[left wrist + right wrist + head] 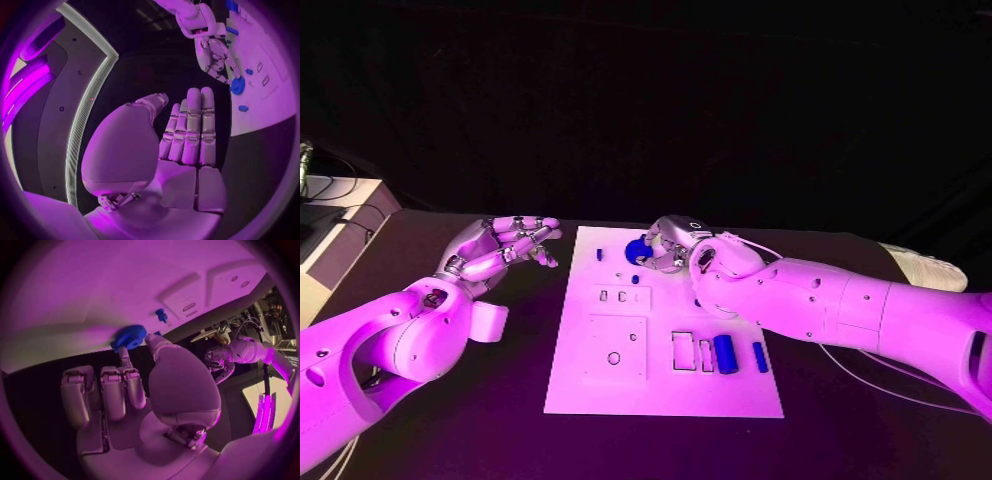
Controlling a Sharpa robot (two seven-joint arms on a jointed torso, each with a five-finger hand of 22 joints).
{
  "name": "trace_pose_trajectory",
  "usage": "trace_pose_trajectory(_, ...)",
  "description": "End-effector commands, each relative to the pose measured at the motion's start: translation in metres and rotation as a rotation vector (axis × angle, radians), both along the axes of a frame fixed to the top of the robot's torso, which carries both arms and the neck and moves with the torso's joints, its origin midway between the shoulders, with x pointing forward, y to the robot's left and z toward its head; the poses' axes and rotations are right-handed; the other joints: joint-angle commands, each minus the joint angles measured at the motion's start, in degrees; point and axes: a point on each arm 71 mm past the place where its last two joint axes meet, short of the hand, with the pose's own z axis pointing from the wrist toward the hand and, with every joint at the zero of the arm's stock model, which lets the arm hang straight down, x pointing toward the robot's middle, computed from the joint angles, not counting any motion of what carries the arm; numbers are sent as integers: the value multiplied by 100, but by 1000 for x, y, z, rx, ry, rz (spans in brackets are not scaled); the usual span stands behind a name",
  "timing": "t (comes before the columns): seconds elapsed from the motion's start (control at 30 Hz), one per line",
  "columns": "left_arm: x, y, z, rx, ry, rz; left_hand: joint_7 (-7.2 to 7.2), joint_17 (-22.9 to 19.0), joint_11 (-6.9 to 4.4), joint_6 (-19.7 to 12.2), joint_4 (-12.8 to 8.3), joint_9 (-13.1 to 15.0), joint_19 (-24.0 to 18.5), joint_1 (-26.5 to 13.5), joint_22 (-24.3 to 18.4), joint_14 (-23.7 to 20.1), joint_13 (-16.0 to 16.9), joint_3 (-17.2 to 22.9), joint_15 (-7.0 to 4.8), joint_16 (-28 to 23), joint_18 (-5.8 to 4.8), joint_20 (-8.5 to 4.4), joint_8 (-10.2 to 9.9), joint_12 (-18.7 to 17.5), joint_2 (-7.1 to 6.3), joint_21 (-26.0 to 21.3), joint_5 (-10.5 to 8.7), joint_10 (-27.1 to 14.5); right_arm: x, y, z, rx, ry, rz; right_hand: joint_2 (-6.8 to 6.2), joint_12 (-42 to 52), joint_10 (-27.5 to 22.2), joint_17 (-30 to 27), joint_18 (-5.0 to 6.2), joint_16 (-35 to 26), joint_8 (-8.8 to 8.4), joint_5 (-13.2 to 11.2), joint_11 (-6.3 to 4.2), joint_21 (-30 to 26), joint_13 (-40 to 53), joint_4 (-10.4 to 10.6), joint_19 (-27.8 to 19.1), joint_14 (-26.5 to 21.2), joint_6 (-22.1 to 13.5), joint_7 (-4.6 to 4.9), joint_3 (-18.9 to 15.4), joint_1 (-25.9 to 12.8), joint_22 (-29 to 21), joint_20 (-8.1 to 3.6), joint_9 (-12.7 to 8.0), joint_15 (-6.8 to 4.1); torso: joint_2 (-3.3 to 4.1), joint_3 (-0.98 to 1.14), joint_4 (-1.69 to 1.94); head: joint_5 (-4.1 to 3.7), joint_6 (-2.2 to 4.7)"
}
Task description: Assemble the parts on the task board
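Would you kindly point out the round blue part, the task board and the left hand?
round blue part (129, 335): right wrist view, on its top face.
task board (610, 392): head view, on a bare near-left patch.
left hand (498, 251): head view, on the middle of the hand.

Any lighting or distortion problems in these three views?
Head view: magenta light tints the task board, background black. Left wrist view: fisheye bends the board's edge, left hand evenly lit. Right wrist view: right hand is sharp, board pale and washed.
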Motion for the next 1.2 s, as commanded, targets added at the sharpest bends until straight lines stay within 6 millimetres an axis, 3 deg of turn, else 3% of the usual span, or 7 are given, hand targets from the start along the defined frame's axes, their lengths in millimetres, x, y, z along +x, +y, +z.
trace_pose_trajectory(0.03, -1, -3, 1, -3, -4, -28, -3, 5, -8, -55, -23, 5, -36, -35, 8, -35, -1, -10, -2, 24, 62, 10, -15, -26, -15, 39, -19, -41, -3, 2, -13, 1, 96, 33, 153, 12, 593, 1362, -38, 18, -30, 184, 24, 29, 1507, -8, 600, 564, 47, 17, 151, -1, 1509, 13, 5, 9, -4, -4, 10, -10, 0)
trace_pose_trajectory(0.57, -1, 0, -1, 3, 0, -23, 1, 5, -5, -62, -37, 4, -45, -21, 15, -39, -2, -1, -2, 26, 64, 12, -21, -26, -9, 50, -12, -57, -12, -7, -12, 3, 98, 41, 75, 12, 593, 1370, -38, 20, -64, 205, 30, 29, 1507, -31, 600, 565, 25, 23, 184, -34, 1509, 17, -3, 16, -4, -5, 7, 7, -14)
trace_pose_trajectory(0.73, -1, 0, -1, 4, 1, -22, 3, 4, -3, -64, -45, 5, -49, -13, 18, -41, -2, 4, -1, 27, 65, 13, -23, -25, -6, 56, -9, -63, -18, -6, -12, 8, 104, 57, 51, 12, 593, 1368, -38, 19, -63, 201, 29, 29, 1507, -39, 600, 565, 34, 22, 188, -33, 1509, 18, -1, 17, 1, -5, -9, 8, -7)
trace_pose_trajectory(1.2, -1, 1, -2, 5, 1, -19, 3, 4, -3, -64, -45, 5, -49, -13, 18, -41, -2, 4, -1, 27, 65, 13, -23, -25, -6, 56, -9, -63, -21, -9, -11, 27, 81, 46, 44, 12, 593, 1368, -38, 19, -53, 191, 27, 29, 1507, -38, 600, 565, 60, 17, 200, -36, 1509, 18, 4, 15, -5, -9, 16, -15, -6)
